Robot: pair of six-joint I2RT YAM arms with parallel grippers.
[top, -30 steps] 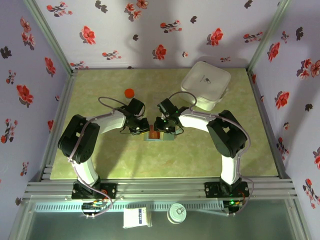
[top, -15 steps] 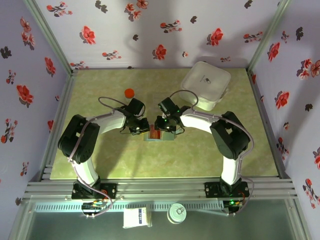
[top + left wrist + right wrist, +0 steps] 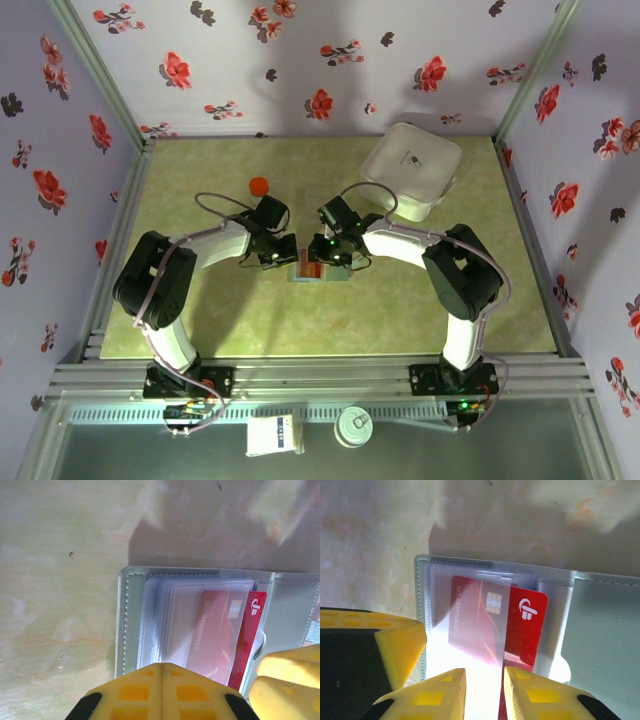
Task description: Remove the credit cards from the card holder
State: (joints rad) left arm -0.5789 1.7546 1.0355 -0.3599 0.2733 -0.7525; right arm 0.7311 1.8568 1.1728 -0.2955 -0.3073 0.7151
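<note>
Left wrist: left gripper [image 3: 161, 672] has just gone fully closed, fingers meeting flush at the near edge of the card holder [image 3: 127, 625]. Can't tell if it pinches a sleeve or only pins the panel. My read is it's bracing the holder for the pull.

Right gripper [image 3: 485, 677] has its jaws slightly apart, straddling the near edge of the red card [image 3: 525, 625]; no clamp evident.

The card sits just ahead of both grippers, partly out of the clear plastic sleeves [image 3: 165, 610], chip and logo showing. The holder lies open on the surface [image 3: 60, 580], grey-blue with a stitched rim. No card out yet.
</note>
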